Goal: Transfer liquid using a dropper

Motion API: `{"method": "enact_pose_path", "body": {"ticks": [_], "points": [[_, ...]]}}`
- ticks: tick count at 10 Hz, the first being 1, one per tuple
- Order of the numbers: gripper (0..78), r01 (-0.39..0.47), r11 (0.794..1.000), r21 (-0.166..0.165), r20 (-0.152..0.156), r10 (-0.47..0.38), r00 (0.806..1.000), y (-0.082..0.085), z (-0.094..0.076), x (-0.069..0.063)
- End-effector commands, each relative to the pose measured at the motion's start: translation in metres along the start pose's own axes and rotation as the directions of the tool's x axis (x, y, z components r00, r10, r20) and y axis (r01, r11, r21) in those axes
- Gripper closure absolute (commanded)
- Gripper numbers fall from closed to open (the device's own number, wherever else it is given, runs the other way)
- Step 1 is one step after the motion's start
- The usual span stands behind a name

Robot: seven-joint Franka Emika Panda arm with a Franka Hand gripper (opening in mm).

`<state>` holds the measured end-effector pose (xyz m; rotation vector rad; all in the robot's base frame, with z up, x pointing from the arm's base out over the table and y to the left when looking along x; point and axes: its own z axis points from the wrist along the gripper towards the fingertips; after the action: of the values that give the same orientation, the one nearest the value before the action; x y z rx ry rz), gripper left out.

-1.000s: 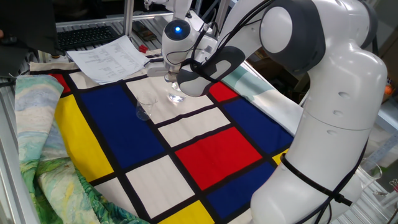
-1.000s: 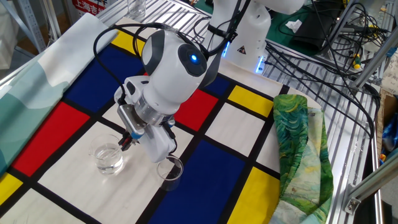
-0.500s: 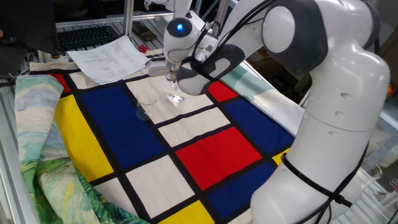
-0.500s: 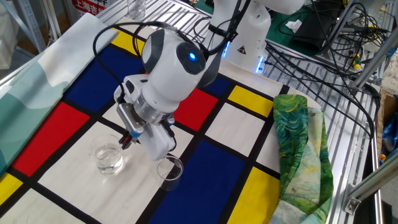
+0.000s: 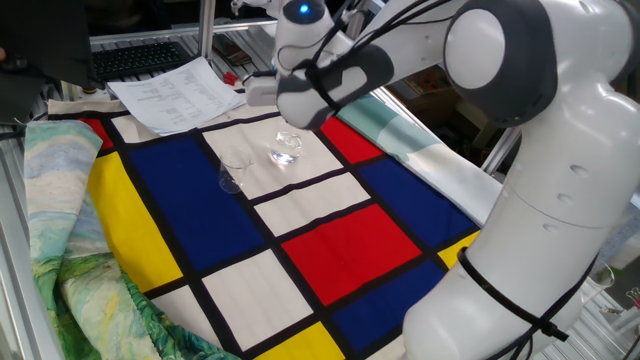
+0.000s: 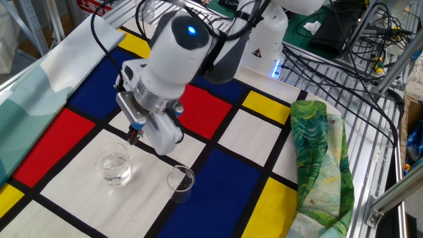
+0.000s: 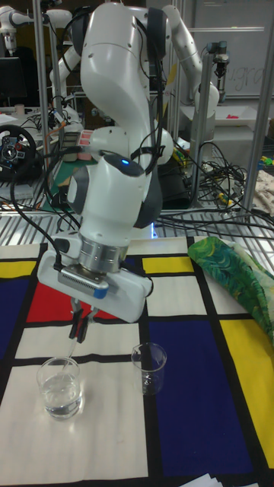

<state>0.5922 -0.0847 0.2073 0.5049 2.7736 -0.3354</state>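
Observation:
My gripper (image 7: 78,318) hangs above the left of two small clear glasses, shut on the dark bulb of the dropper (image 7: 72,344). The thin clear tube points down, its tip just over the rim of that glass (image 7: 61,386). Clear liquid (image 7: 61,402) fills about half of that glass. The second glass (image 7: 149,367) stands to its right, apart from the gripper, and looks empty. In the other fixed view the gripper (image 6: 134,136) sits above and right of the liquid glass (image 6: 114,167); the other glass (image 6: 180,183) stands nearer the blue square. In one fixed view the hand hides the fingers above the glass (image 5: 285,148).
A cloth of red, blue, yellow and white squares (image 6: 238,132) covers the table. A green patterned cloth (image 6: 317,158) lies bunched at one side. Papers (image 5: 175,90) and a keyboard (image 5: 140,58) sit past the far edge. Cables (image 6: 330,59) run over the metal grid.
The gripper has shut on the dropper and risen, lifting its tube up out of the liquid glass. Both glasses stay where they were.

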Motion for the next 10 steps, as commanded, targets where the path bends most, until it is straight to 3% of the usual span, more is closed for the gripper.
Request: {"method": "enact_pose_path", "body": {"ticks": [1, 10], "points": [[76.3, -0.004, 1.0, -0.006, -0.015, 0.004, 1.0, -0.005, -0.01, -0.006], [76.3, -0.052, 0.998, -0.035, -0.075, 0.05, 0.996, -0.007, -0.039, -0.015]]}}
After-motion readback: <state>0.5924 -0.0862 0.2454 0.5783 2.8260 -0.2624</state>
